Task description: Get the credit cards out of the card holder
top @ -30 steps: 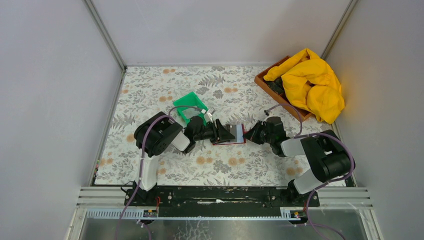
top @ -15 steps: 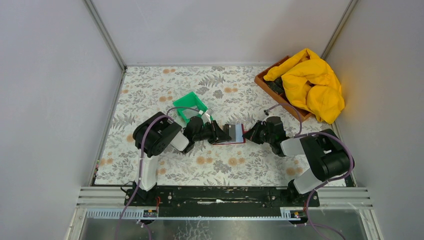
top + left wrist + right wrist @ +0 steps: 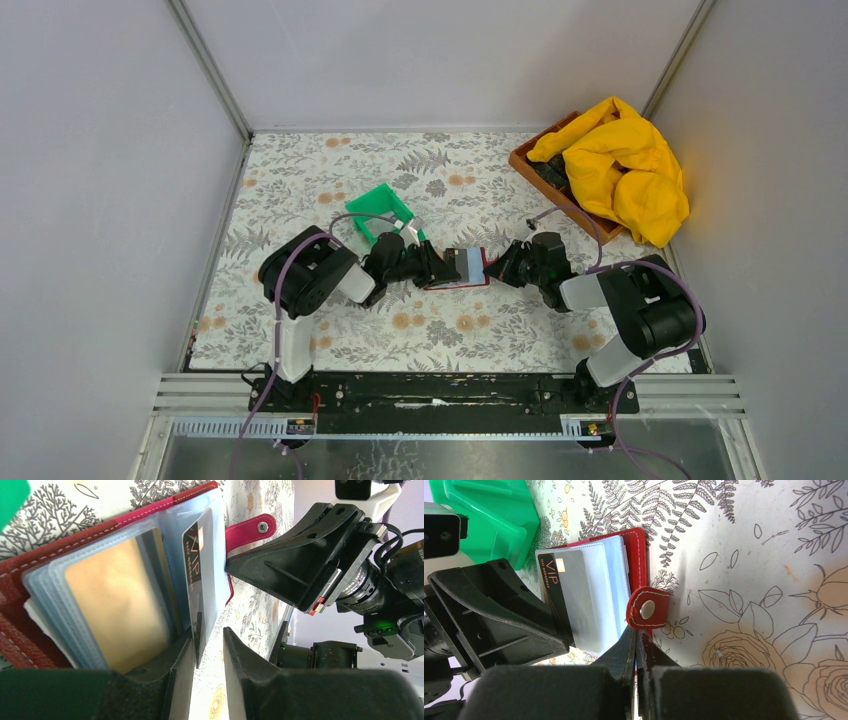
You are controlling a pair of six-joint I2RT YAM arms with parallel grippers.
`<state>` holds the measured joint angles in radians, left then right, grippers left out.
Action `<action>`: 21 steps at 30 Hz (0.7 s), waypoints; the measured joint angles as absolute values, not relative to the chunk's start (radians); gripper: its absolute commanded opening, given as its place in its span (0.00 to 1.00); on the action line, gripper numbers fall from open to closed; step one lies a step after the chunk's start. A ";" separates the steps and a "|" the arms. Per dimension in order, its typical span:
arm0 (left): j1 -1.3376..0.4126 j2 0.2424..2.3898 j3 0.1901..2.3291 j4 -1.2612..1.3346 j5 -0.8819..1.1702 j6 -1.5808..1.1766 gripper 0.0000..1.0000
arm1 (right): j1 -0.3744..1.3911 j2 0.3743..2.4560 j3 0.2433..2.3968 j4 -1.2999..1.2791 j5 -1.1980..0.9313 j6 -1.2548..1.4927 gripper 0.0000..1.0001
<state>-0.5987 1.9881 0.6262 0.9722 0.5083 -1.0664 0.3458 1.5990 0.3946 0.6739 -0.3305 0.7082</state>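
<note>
Left end effector narrowly parted; black card end lodged between fingers, not yet pinched. Just ahead, card holder clamped beside snap strap by closed right end effector. Card to be pinched fully, then drawn straight along sleeve.

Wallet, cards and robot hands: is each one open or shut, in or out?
card holder, lying open, unsnapped
black VIP card, partway out of its sleeve
gold card, tucked inside its sleeve
left gripper, open around the black card's edge
right gripper, shut, tips at the card holder's edge
yellow cloth, crumpled over the brown tray
</note>
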 measured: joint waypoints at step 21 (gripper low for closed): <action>-0.591 1.941 0.592 0.933 0.472 -1.045 0.00 | 0.345 1.602 0.395 0.677 -0.333 0.709 0.00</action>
